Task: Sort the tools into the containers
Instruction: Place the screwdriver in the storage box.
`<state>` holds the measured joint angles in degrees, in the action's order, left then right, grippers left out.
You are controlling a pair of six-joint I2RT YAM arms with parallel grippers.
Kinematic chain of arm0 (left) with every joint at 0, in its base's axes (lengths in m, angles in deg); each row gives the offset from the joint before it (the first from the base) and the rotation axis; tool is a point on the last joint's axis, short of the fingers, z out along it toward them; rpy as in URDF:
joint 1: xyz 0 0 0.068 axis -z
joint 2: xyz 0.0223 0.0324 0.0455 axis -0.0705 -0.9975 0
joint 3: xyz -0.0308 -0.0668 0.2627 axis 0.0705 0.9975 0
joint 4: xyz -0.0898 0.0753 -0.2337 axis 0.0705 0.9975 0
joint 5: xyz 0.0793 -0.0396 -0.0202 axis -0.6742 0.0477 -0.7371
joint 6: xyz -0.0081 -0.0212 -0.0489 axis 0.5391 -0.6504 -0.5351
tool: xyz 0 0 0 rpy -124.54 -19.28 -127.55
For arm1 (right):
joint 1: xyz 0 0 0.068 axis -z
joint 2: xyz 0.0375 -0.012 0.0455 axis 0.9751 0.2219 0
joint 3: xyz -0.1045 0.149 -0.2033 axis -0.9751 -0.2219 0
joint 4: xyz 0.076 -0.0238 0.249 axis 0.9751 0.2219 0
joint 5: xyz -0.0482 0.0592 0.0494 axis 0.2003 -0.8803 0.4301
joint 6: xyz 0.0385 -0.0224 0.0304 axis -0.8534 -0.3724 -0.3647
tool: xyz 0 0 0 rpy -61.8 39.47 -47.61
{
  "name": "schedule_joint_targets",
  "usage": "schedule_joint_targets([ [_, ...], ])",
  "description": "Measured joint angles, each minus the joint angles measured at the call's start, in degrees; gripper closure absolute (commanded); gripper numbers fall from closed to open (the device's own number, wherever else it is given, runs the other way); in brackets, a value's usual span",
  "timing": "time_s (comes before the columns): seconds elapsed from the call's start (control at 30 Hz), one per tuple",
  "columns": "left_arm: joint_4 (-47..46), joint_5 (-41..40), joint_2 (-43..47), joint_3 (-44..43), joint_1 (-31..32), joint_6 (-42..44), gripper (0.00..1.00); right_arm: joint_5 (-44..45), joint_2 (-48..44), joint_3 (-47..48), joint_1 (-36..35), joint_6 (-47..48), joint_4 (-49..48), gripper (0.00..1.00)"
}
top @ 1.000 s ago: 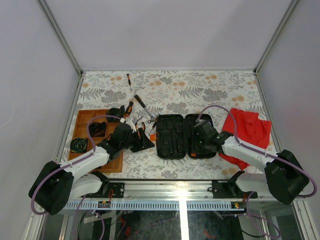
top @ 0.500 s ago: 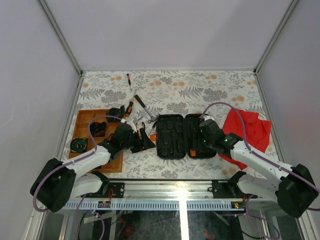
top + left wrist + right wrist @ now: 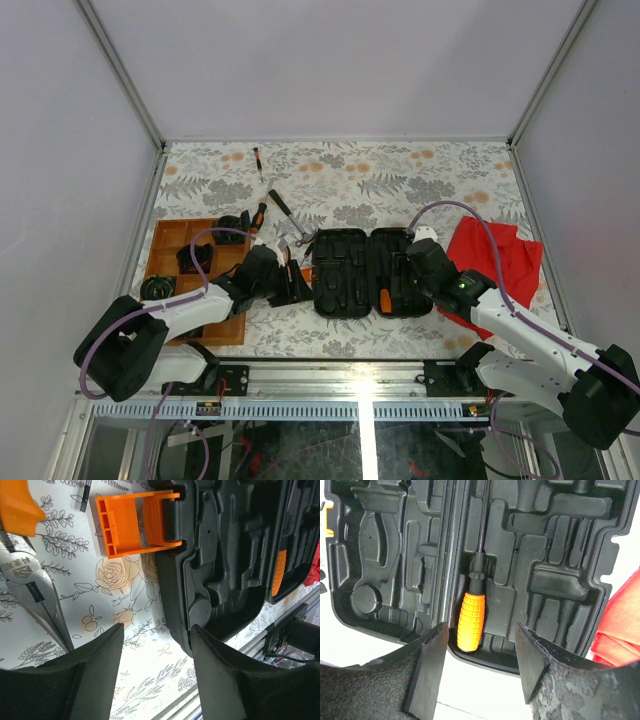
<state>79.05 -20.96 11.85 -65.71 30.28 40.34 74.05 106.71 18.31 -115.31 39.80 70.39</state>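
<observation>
The black tool case (image 3: 350, 272) lies open at the table's middle, its orange latch (image 3: 135, 522) on the left edge. An orange-handled screwdriver (image 3: 471, 620) lies in a slot of the case's right half, also seen from above (image 3: 384, 299). My right gripper (image 3: 482, 645) is open and empty, hovering over that handle near the case's front edge (image 3: 408, 283). My left gripper (image 3: 157, 645) is open and empty, low at the case's front left corner (image 3: 295, 285). Pliers (image 3: 30, 590) lie just left of it. The wooden tray (image 3: 165, 240) sits at the left.
A slim hammer (image 3: 285, 213), an orange-and-black screwdriver (image 3: 258, 215) and a tiny driver (image 3: 258, 160) lie on the floral cloth behind the case. The tray holds black round items (image 3: 157, 289). A red cloth (image 3: 505, 260) lies right of the case.
The right arm has risen, and the orange-handled screwdriver now shows lying in the case. The left gripper has come down a little, still near the case's left edge.
</observation>
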Motion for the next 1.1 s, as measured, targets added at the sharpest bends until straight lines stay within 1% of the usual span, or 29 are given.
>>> schedule_joint_targets([
  [0.1, -0.2, -0.6, -1.7, -0.4, 1.0, 0.0, 0.55, 0.1, 0.0, 0.0, 0.0, 0.0, 0.0, 0.40],
  [0.23, -0.3, -1.7, -2.3, -1.3, 2.4, -0.3, 0.67, 0.1, 0.0, -0.1, 0.0, 0.0, 0.0, 0.42],
  [0.3, -0.4, -2.5, -2.4, -1.7, 3.2, -0.5, 0.71, 0.2, 0.0, -0.2, 0.0, 0.0, 0.0, 0.44],
  [0.43, -0.6, -3.7, -2.4, -2.0, 4.3, -0.9, 0.75, 0.2, 0.0, -0.3, 0.0, 0.0, 0.0, 0.45],
  [0.63, -1.4, -4.5, -2.4, -2.0, 5.1, -2.1, 0.84, 0.2, 0.1, -0.4, 0.0, -0.1, -0.1, 0.46],
  [0.77, -1.4, -4.9, -1.9, -1.8, 5.4, -2.6, 0.87, 0.1, 0.3, -0.4, 0.0, -0.2, -0.1, 0.46],
  [0.87, -0.3, -6.0, 0.1, -0.9, 5.5, -3.0, 0.86, 0.0, 0.3, -0.5, 0.0, -0.3, -0.1, 0.46],
  [0.9, 0.7, -6.6, 1.1, -0.6, 5.5, -3.0, 0.84, 0.0, 0.3, -0.5, 0.0, -0.3, -0.1, 0.46],
  [0.93, 1.9, -7.1, 2.2, -0.4, 5.5, -3.0, 0.80, 0.0, 0.3, -0.5, 0.0, -0.3, -0.1, 0.46],
  [1.1, 6.2, -9.4, 7.1, -0.8, 5.5, -2.7, 0.52, 0.0, 0.0, -0.5, 0.0, -0.5, -0.1, 0.46],
])
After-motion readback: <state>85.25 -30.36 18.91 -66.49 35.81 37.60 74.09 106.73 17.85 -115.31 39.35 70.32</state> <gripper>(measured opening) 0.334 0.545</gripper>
